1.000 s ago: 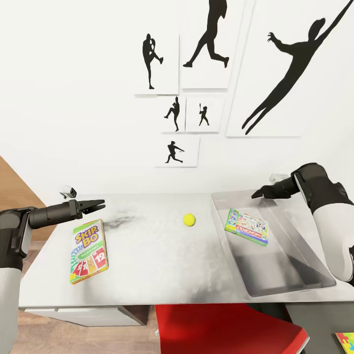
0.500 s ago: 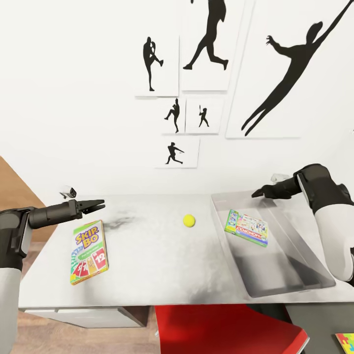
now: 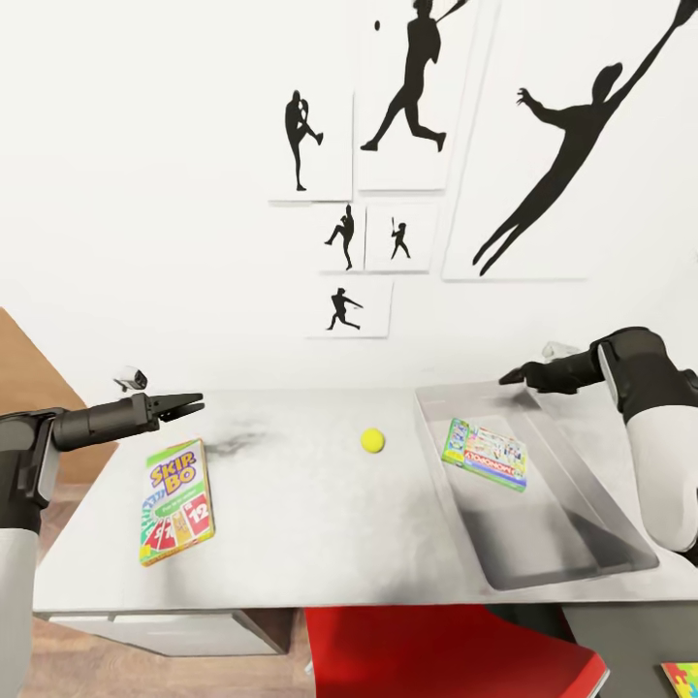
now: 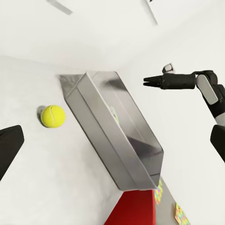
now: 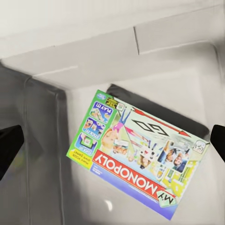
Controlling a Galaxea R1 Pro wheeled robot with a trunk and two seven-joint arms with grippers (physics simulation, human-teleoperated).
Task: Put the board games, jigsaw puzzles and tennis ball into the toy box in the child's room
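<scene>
Bright even render; soft shadows, faint sheen on table (image 3: 291,523).

black silhouette posters (image 3: 407,165) of athletes are hanging on the white wall (image 3: 145,194), well above and beyond both grippers. a red chair (image 3: 436,650) is sitting below the grippers, under the near edge. a wood-plank floor (image 3: 24,359) is showing behind the left gripper, and a white drawer unit (image 3: 155,625) is standing beneath it.

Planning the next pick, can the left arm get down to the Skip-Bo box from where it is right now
Probably yes. The left gripper hovers just beyond the Skip-Bo box, which lies flat on the table with nothing on it or beside it; the tennis ball sits well apart.
</scene>
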